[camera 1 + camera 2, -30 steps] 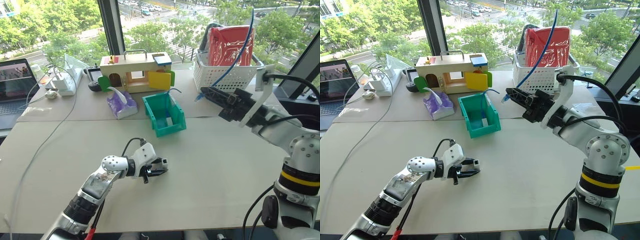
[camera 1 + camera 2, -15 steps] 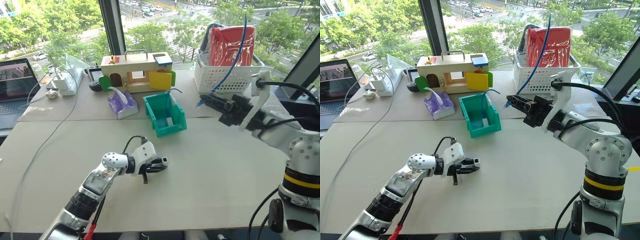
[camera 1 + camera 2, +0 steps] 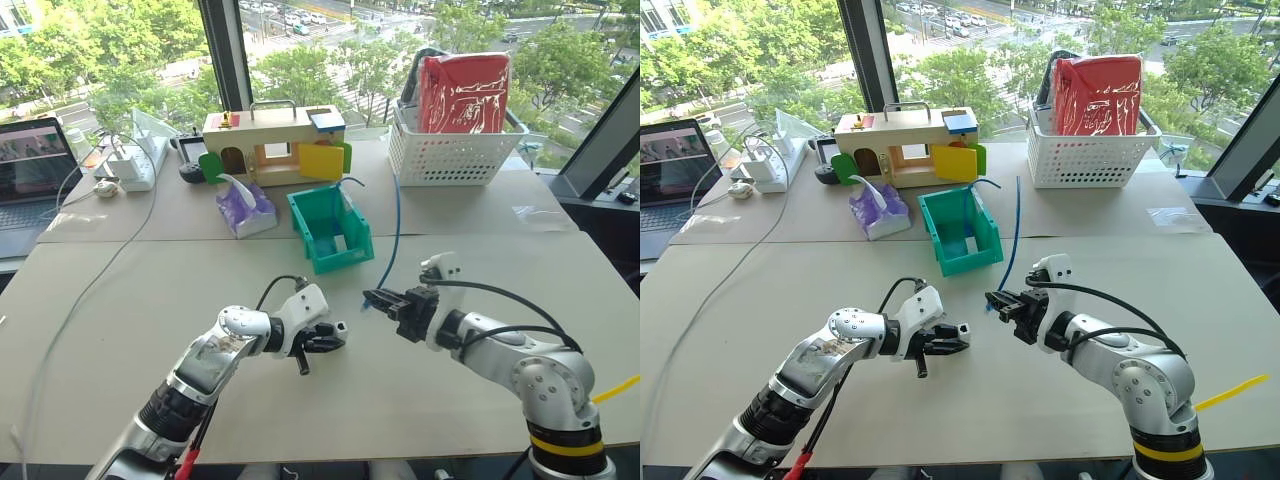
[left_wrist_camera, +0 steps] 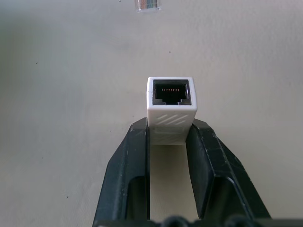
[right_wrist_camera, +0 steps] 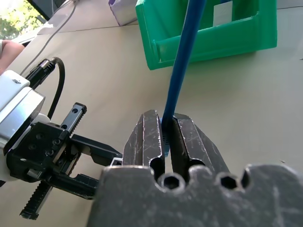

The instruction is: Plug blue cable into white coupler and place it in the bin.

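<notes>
**Blue plug and white socket, face to face above the table**

Blue cable (image 3: pixel 1013 232) is pinched near its plug end by the right gripper (image 5: pixel 164 124), jaws clamped tight on the cord; the rest rises free and arcs back toward the white basket (image 3: pixel 1090 160). Just left of it, the left gripper (image 4: pixel 170 135) has its jaws clamped on the white coupler (image 4: pixel 171 108), dark socket facing outward. In the left wrist view the clear plug (image 4: pixel 148 4) shows beyond the coupler, apart from it and off its centre line — not yet lined up.

To seat it well, I judge the plug should be brought onto the socket's axis first, its latch turned to match the notch, then pushed straight in with the coupler held steady; a skewed push could bend the cord or twist the block in the jaws.

Behind them the green bin (image 3: pixel 958 236) stands open on the table, near enough for the drop afterwards.

No brand, label or writing can be read on any of these things.
</notes>
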Controlling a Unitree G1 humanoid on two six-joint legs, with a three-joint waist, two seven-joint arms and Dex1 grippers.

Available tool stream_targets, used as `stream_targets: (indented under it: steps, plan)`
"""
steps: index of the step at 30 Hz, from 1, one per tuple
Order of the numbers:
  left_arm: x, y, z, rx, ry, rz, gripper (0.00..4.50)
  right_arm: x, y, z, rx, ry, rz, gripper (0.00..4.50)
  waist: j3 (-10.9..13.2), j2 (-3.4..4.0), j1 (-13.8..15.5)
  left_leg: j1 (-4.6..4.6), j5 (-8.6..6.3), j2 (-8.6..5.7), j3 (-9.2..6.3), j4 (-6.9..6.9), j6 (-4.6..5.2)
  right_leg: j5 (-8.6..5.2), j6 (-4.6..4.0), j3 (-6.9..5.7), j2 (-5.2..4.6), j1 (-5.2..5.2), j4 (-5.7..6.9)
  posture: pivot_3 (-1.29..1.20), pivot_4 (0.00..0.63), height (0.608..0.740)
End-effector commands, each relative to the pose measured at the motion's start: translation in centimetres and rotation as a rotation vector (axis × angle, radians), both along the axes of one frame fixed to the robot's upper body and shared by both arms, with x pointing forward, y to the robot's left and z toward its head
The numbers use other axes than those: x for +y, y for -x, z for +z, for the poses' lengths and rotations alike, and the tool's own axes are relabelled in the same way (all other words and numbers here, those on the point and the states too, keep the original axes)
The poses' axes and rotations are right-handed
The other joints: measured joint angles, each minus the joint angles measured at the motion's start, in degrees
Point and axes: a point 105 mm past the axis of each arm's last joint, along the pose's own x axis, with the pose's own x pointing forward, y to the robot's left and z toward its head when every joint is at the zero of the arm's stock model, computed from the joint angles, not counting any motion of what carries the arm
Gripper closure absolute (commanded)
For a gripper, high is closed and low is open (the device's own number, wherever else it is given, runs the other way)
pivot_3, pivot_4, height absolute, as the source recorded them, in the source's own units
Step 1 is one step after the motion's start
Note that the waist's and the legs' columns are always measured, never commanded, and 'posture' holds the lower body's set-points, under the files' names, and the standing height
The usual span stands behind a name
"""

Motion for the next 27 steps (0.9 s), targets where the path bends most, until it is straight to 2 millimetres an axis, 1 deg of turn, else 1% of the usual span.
stream_targets:
  steps: [1, 6, 8, 11, 16, 24, 27]
  plan:
    - [-0.5, 0.2, -0.1, 0.011, -0.029, -0.013, 3.89, 0.6, 0.5, 1.2, -0.043, -0.055, -0.007, 4.50, 0.00, 0.00, 0.14, 0.00, 0.00, 0.00, 0.00, 0.00, 0.00, 0.00, 0.00, 0.00, 0.00, 0.01, -0.01, 0.00, 0.150, 0.740]
    - [-0.6, 0.2, -0.5, 0.038, -0.063, -0.014, 3.89, 1.1, 0.7, 1.1, -0.013, -0.106, -0.023, 4.50, 0.00, 0.00, 0.45, 0.00, 0.00, -0.01, 0.00, 0.00, 0.00, 0.00, 0.00, 0.00, 0.00, 0.03, -0.04, 0.00, 0.150, 0.740]
    - [-0.6, 0.4, -0.7, 0.064, -0.072, -0.019, 3.89, 1.6, 1.0, 0.6, 0.024, -0.136, -0.013, 4.50, -0.01, 0.01, 0.46, 0.01, 0.00, -0.01, 0.00, 0.00, 0.00, 0.00, 0.00, 0.00, 0.00, 0.03, -0.04, 0.00, 0.150, 0.740]
    - [-0.4, 0.5, -0.9, 0.086, -0.091, -0.020, 3.89, 2.0, 1.4, -0.2, 0.070, -0.130, -0.002, 4.50, -0.02, 0.01, 0.46, 0.03, 0.00, 0.00, 0.00, 0.00, 0.00, 0.00, 0.00, 0.00, 0.00, 0.06, -0.04, 0.00, 0.150, 0.740]
    - [-0.3, 0.6, -1.0, 0.108, -0.097, -0.012, 3.89, 2.3, 1.8, -0.8, 0.112, -0.139, 0.009, 4.50, -0.02, 0.01, 0.32, 0.11, 0.00, 0.01, 0.00, -0.02, 0.00, 0.00, 0.00, 0.00, 0.00, 0.07, 0.00, 0.00, 0.150, 0.740]
    - [-0.4, 0.8, -1.2, 0.126, -0.106, 0.007, 3.89, 2.2, 2.0, -1.8, 0.156, -0.103, 0.007, 4.50, -0.13, -0.01, 0.33, 0.13, 0.00, 0.01, 0.00, -0.03, 0.00, 0.00, 0.00, 0.00, 0.00, 0.08, 0.00, 0.00, 0.150, 0.740]
    - [-0.5, 1.0, -1.0, 0.124, -0.101, 0.008, 3.89, 1.4, 1.7, -2.5, 0.164, -0.062, -0.009, 4.50, -0.18, -0.01, 0.32, 0.13, 0.00, 0.01, 0.00, -0.03, 0.01, 0.00, 0.00, 0.01, 0.00, 0.09, -0.03, 0.00, 0.150, 0.740]
